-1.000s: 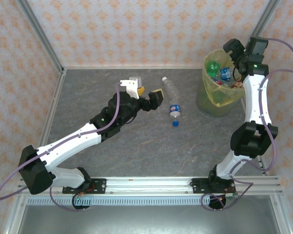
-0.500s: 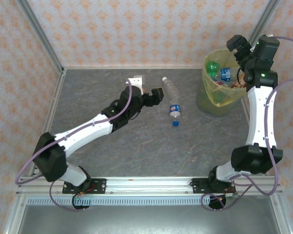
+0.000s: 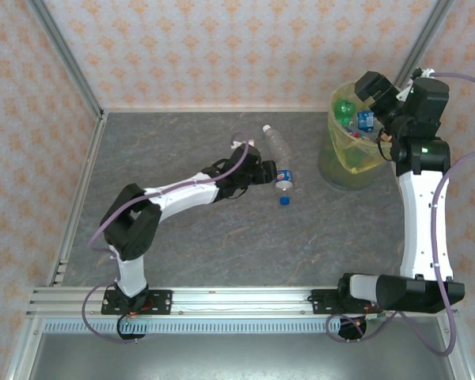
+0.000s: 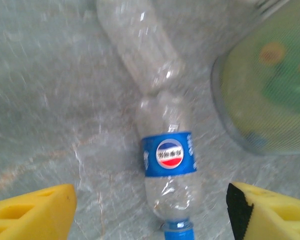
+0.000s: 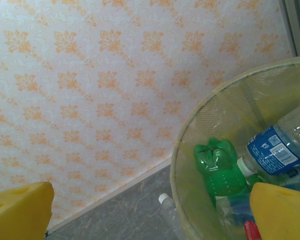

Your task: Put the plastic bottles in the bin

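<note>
Plastic bottles (image 3: 346, 108) were seen lying inside the bin (image 3: 332, 162), just below the right gripper (image 3: 374, 89). In the right wrist view, a green bottle (image 5: 217, 170) and a blue-labelled bottle (image 5: 272, 150) were seen against the yellow-lined wall of the bin (image 5: 190, 130), ahead of and below that gripper's fingers (image 5: 20, 212). The right gripper (image 5: 150, 215) was held wide open with nothing between its yellow pads. A white cap (image 5: 162, 199) was visible on the table just outside the bin's rim.

One clear bottle (image 3: 279, 158) with a blue label was left on the grey table (image 3: 182, 261), lying on its side directly ahead of the left gripper (image 3: 267, 174). In the left wrist view, this clear bottle (image 4: 167, 160) was framed between the two yellow fingers (image 4: 35, 212), its length pointing away from the gripper. The jaws of the left gripper (image 4: 152, 215) were spread to either side of it, and neither pad was touching the plastic. A blue cap (image 4: 177, 230) was seen at the bottle's near end; whether it was screwed on could not be told. Beyond the label a further crumpled clear stretch was seen, and it belonged to another bottle. The bin (image 4: 250, 100) stood ahead and to the right of this gripper.
</note>
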### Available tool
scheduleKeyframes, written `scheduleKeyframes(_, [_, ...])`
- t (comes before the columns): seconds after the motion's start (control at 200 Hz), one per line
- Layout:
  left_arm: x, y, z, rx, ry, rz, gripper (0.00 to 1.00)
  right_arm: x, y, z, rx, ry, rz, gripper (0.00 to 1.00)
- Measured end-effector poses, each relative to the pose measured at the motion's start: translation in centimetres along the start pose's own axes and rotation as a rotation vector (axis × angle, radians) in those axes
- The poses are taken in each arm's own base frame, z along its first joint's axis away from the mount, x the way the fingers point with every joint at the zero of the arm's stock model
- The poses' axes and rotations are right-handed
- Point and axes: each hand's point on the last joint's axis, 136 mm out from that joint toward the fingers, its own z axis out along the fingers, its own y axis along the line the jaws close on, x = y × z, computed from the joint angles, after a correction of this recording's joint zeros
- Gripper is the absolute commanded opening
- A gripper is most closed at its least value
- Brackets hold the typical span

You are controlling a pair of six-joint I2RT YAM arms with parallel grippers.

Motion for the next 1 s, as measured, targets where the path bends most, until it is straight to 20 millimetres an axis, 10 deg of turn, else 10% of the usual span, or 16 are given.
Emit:
scheduleKeyframes(0.325, [7.7,-2.2,3.9,0.017,0.198,0.017,0.64,1.3,-0.7,-1.0,0.007,0.014,0.003,1.00])
scheduleKeyframes(0.996, [9.5,-2.6,7.2,0.029,0.259,-0.011,0.54,2.6,-0.8,-2.1,-0.012,0.034,0.022,1.00])
